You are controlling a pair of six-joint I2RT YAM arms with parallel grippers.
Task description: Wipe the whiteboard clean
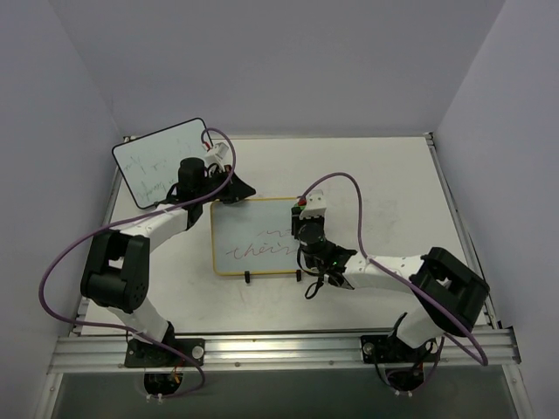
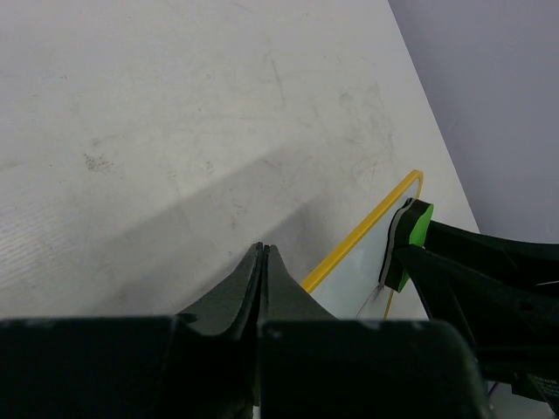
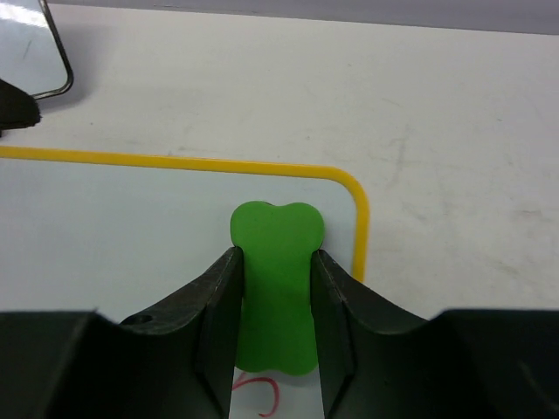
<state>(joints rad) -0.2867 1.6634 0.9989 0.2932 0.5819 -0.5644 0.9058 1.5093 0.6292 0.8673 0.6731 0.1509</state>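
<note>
The whiteboard (image 1: 249,225) lies mid-tabletop (image 1: 376,175) with red scribbles on it. The right claw (image 3: 275,257) pinches a green eraser (image 3: 277,229) at the board's 1 o'clock corner. The left claw (image 2: 264,250), pressed together and empty, sits just off the 11 o'clock corner.

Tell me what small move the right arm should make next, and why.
Probably drag the green eraser leftward across the whiteboard: the right gripper pinches it at the board's far right corner, and the red writing lies unwiped to its left.
</note>
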